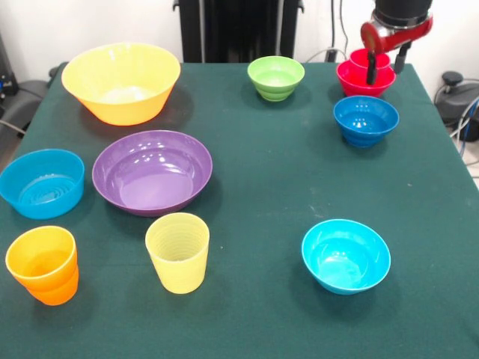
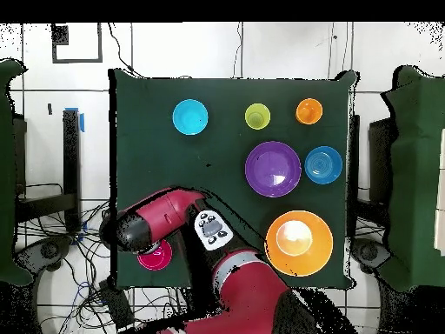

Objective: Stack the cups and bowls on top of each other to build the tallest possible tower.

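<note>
Overhead, arm seemingly hides a small part of tower.

The red and black arm bends over the green table, covering a small part of a red bowl; the cyan bowl, pale yellow cup and orange cup form one row; the purple bowl sits close to the light blue bowl; the yellow-orange bowl sits nearest the base.

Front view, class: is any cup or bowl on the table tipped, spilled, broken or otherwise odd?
Nothing stands out. Every cup and bowl sits upright, open side up, empty and unbroken. The only pair not standing alone is the red cup nested in the red bowl, with the gripper over it.
</note>
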`<state>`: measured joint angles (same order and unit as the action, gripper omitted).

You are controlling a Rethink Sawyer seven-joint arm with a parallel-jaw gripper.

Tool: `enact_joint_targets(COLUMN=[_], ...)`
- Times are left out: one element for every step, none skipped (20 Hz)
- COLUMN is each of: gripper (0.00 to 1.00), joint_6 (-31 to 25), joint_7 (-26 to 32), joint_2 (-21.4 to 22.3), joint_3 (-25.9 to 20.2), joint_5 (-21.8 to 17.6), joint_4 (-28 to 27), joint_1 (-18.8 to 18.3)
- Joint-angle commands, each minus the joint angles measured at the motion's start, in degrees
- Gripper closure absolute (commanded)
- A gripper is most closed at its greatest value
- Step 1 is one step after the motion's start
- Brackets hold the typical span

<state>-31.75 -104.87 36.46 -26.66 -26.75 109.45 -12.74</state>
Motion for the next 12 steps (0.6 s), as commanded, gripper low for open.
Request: enact_joint_targets(gripper=[0.0,0.0,0.0,0.0,0.0,0.0,0.0,0.0,0.0,0.0,0.0,0.0], joint_6=[7.7,8.5,9.1,11.5,12.3,12.4,13.5,13.4,13.3,13.2,12.3,11.9], joint_7=[6.7,6.4,5.5,4.4,3.7,3.0,1.8,1.1,0.6,0.1,0.1,0.5], joint_2=[-11.5,-12.8,-13.6,-14.0,-14.7,-15.1,-14.7,-14.1,-13.2,-12.4,-11.3,-10.7], joint_3=[-2.7,-2.6,-2.1,-1.6,-1.4,-1.2,-0.8,-0.5,-0.4,-0.3,-0.4,-0.6], joint_5=[-7.5,-7.9,-8.4,-9.6,-10.0,-10.1,-10.5,-10.5,-10.4,-10.4,-10.0,-9.9], joint_4=[-6.8,-7.1,-7.2,-7.1,-6.9,-6.5,-6.0,-5.3,-4.8,-4.3,-3.8,-3.7], joint_1=[-3.1,-3.5,-3.3,-3.1,-3.1,-3.2,-2.8,-2.5,-2.2,-1.9,-1.9,-2.1])
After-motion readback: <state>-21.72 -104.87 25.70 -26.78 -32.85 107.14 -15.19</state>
